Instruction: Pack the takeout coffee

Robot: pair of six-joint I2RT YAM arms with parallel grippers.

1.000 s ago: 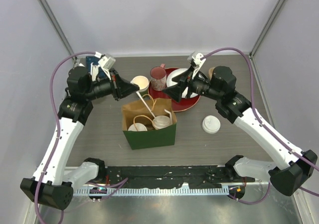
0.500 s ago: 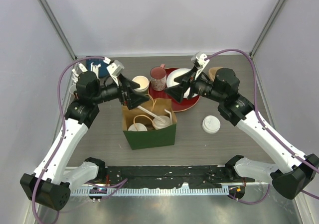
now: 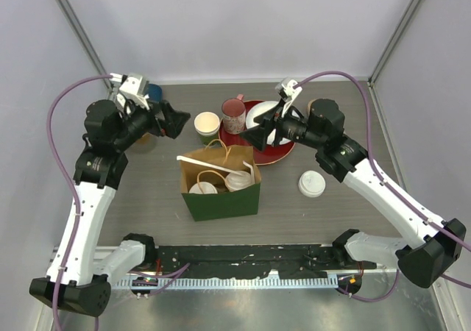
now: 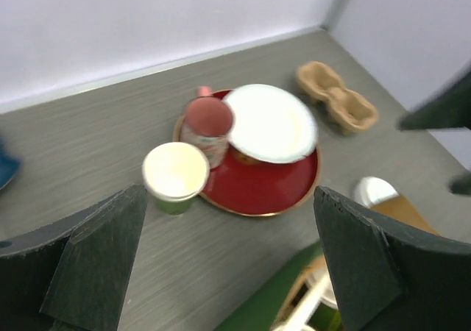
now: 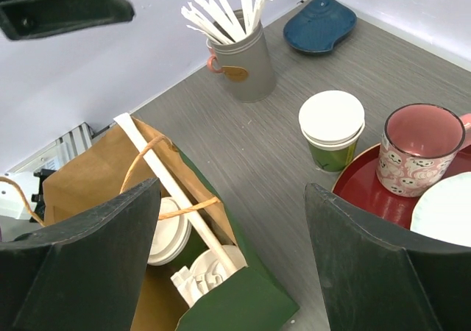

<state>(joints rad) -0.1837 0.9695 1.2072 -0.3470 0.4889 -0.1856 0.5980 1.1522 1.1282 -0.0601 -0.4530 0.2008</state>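
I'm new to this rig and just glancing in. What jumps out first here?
A green paper bag stands mid-table, two white-lidded cups inside it. Behind it sit a lone green cup and a red tray bearing a pink mug. The left gripper and right gripper hover open.

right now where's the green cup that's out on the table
In the top view, the green cup stands left of centre, just behind the paper bag and immediately left of the pink mug on the red tray.

Paper cup [image 3: 207, 127] was green, cream at the rim; mug [image 3: 234, 114] pink, dark-speckled. Tray [image 3: 276, 155] red, plate [image 4: 268, 121] white, bag [image 3: 224, 198] green outside and brown within, loose lid [image 3: 311, 184] white.
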